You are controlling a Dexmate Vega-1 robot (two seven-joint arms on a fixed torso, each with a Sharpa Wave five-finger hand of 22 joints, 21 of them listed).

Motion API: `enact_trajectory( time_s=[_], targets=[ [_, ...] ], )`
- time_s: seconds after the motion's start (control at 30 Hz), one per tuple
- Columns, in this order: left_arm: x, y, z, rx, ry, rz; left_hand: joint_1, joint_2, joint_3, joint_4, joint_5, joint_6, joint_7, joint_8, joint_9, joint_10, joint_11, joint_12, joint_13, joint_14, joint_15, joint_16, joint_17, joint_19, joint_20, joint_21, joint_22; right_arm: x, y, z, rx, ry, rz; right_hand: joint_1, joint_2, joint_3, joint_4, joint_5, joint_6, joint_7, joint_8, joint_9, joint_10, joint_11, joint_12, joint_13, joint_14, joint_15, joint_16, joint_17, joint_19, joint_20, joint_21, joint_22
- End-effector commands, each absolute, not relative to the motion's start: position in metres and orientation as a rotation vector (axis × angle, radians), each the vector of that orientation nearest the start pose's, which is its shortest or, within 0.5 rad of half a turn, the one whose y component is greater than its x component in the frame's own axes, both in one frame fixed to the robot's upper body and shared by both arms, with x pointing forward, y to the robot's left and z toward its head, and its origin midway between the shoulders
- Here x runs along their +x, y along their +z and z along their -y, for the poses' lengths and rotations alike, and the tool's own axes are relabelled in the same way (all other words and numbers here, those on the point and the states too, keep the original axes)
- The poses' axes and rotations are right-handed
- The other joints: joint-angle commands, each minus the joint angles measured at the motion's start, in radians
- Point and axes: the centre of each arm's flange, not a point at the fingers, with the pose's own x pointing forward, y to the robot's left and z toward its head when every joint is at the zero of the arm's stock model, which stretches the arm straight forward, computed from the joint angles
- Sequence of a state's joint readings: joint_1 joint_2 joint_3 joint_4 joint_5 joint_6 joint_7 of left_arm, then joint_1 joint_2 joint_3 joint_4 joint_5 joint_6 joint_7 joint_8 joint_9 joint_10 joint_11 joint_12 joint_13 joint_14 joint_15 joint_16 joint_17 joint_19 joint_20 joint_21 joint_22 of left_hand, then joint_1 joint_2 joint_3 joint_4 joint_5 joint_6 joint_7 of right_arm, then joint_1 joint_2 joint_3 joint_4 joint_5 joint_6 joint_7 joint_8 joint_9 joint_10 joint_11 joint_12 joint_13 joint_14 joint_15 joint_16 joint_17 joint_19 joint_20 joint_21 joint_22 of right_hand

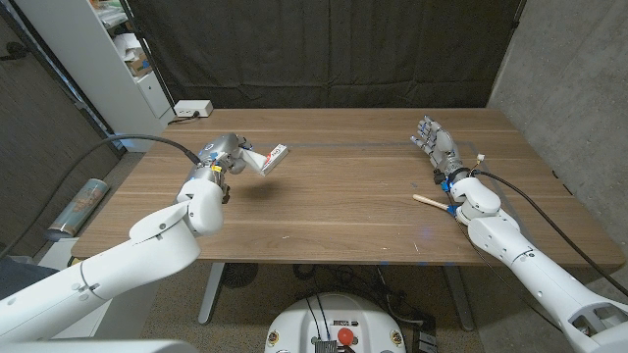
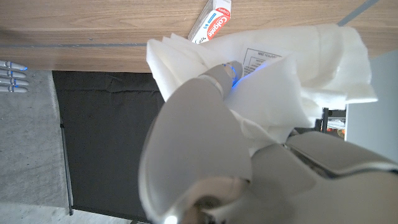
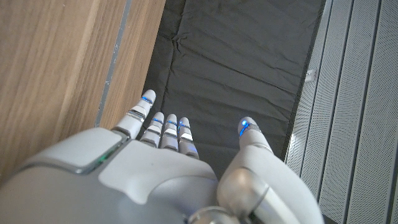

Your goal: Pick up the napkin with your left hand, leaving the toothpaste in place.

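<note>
My left hand (image 1: 224, 159) is raised over the left part of the table and grips a white crumpled napkin (image 1: 257, 162), whose shadow falls on the wood below. In the left wrist view the napkin (image 2: 292, 68) bunches around my fingers (image 2: 217, 78). A white and red toothpaste box (image 1: 279, 153) shows just past the napkin; the left wrist view has the toothpaste box (image 2: 214, 18) against the table, almost wholly in view beside the napkin. My right hand (image 1: 432, 139) stands at the table's right side, fingers spread and holding nothing; the right wrist view shows that hand (image 3: 174, 168) from behind.
A thin wooden stick (image 1: 430, 201) with a blue end lies by my right forearm. A white power strip (image 1: 189, 110) sits at the table's far left corner. A shelf unit (image 1: 118, 49) stands to the left, and a black curtain hangs behind the table (image 1: 353, 206).
</note>
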State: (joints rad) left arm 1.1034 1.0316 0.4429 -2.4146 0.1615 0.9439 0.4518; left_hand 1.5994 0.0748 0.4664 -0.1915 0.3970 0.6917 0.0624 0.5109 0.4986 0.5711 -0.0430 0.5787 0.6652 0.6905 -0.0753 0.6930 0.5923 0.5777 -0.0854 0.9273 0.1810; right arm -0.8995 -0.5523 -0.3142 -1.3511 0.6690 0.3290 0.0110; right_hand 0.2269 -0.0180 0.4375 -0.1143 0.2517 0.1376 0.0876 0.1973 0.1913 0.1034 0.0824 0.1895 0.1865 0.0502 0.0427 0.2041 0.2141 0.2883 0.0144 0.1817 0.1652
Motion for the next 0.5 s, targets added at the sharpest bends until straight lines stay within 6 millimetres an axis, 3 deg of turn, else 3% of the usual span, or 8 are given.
enact_trajectory(
  time_s=[0.03, 0.5],
  targets=[
    [0.451, 0.030, -0.261, 1.136, 0.443, 0.485, 0.003, 0.007, 0.026, 0.016, 0.009, 0.010, -0.002, 0.004, 0.004, 0.014, 0.002, -0.006, 0.009, 0.024, 0.001, 0.006, 0.210, 0.187, -0.003, 0.087, 0.025, 0.634, -0.026, 0.321, 0.056, 0.154, 0.643, 0.000, 0.007, -0.001, -0.002, 0.004, 0.007, 0.000, 0.001, 0.000, 0.005, -0.004, 0.005, 0.003, 0.005, 0.001, 0.004, 0.002, 0.003, 0.005, 0.009, 0.006],
    [0.439, 0.048, -0.263, 1.143, 0.459, 0.518, 0.000, 0.004, 0.037, 0.016, 0.015, 0.018, -0.001, 0.002, 0.006, 0.019, -0.001, -0.011, 0.028, 0.028, 0.001, 0.001, 0.219, 0.176, -0.004, 0.113, 0.021, 0.633, -0.031, 0.316, 0.060, 0.153, 0.640, 0.000, 0.007, -0.002, -0.002, 0.004, 0.007, 0.000, 0.001, 0.000, 0.006, -0.002, 0.005, 0.003, 0.005, 0.003, 0.004, 0.002, 0.004, 0.003, 0.009, 0.006]
  ],
)
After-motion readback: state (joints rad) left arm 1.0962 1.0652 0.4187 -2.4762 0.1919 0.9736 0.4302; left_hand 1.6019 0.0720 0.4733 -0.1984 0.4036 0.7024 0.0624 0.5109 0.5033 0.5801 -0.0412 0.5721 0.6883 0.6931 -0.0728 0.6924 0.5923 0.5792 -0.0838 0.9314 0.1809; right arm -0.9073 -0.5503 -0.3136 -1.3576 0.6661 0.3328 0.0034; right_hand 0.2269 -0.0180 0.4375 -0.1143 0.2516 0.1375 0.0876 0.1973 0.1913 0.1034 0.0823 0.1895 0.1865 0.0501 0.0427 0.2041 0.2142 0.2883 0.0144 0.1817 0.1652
